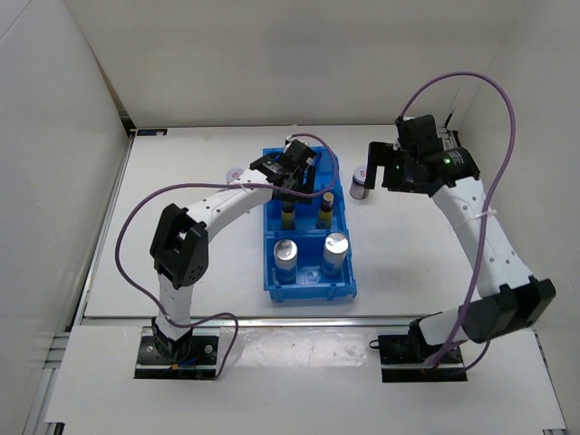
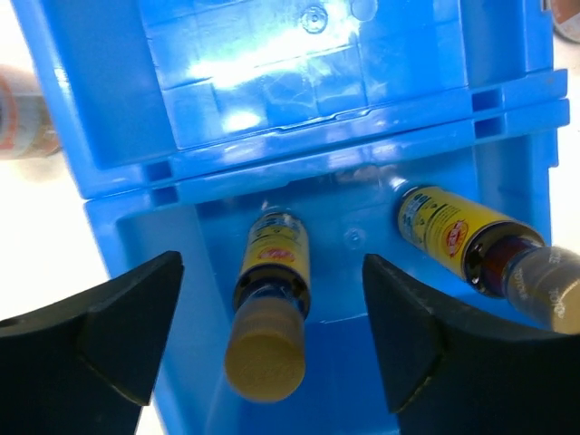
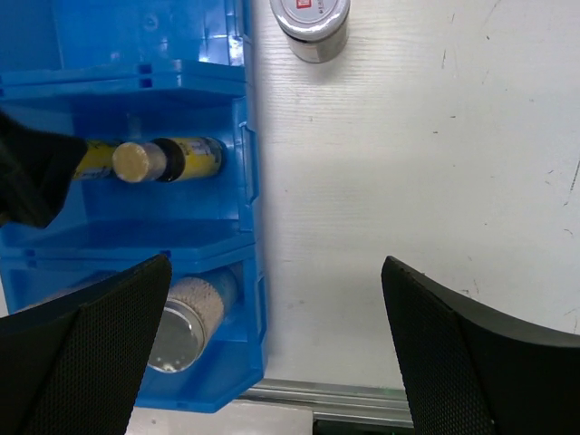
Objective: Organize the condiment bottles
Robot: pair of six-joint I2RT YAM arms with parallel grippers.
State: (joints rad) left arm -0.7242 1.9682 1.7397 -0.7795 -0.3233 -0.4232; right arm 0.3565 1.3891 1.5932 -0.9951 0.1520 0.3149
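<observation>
The blue bin (image 1: 272, 272) holds two slim brown yellow-labelled bottles (image 1: 288, 214) (image 1: 324, 209) in its middle compartment and two silver-topped cylinders (image 1: 286, 254) (image 1: 335, 245) in its near one. One dark jar (image 1: 360, 184) stands on the table right of the bin. Another (image 1: 234, 171) peeks out left of it, behind the left arm. My left gripper (image 1: 294, 177) is open over the bin. In the left wrist view (image 2: 272, 299) its fingers flank the left bottle (image 2: 270, 281) without touching it. My right gripper (image 1: 374, 169) (image 3: 276, 272) is open and empty over bare table beside the jar (image 3: 310, 23).
The far compartment of the bin (image 2: 317, 82) holds nothing. White walls close in the table on the left, back and right. A metal rail (image 3: 326, 399) runs along the table's near edge. Purple cables loop above both arms.
</observation>
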